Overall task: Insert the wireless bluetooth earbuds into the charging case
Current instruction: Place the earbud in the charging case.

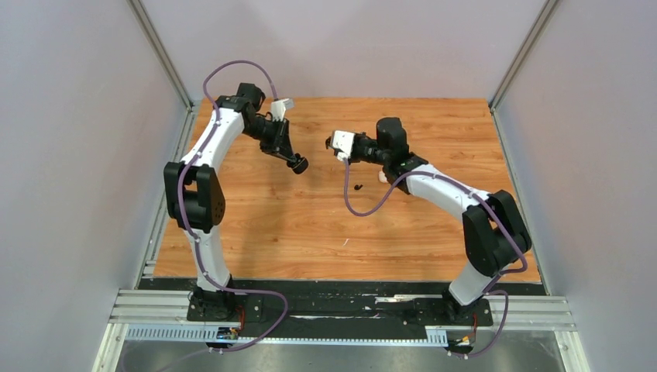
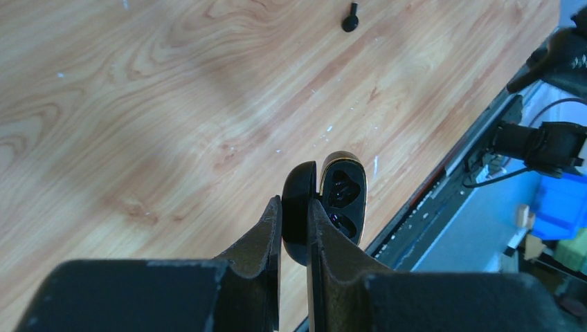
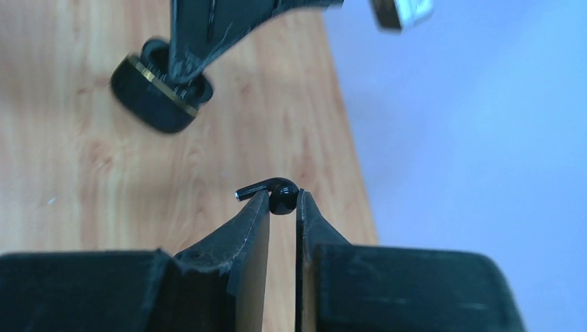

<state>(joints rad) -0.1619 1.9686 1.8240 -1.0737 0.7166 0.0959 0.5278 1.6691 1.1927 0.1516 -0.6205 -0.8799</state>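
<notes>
Surroundings: pale lilac-grey walls on three sides, metal posts in the far corners, and a slotted metal rail (image 1: 341, 308) along the near edge where both arm bases sit.
Table (image 1: 310, 232): light wood grain with a few small white flecks.
Left tool (image 2: 294, 214): fingers pressed together on the charging case, raised above the far-left part of the table.
Charging case (image 2: 342, 197): glossy black, rounded, hinged open. The fingers clamp the plain domed half. The other half stands free beside it, has a gold rim, and shows two dark sockets.
Case surface: too blurred to tell whether it carries any lettering.
Right tool (image 3: 282, 204): pinching the held earbud at the very fingertips, aimed toward the left tool and well apart from it in the top view.
Held earbud (image 3: 279, 191): black, with its bulb between the finger pads and its stem poking out sideways. It is off the table.
Case from right wrist: up and to the left of the held earbud, not touching it, gripped from above by the other arm's fingers.
Loose earbud (image 1: 357, 187): black, lying on the table near the middle, close to the right forearm and clear of both tools.
Cabling: a purple cable (image 1: 232, 68) loops along each arm.
Beyond the table edge (left wrist view): blue bins (image 2: 562, 207) and dark hardware.
</notes>
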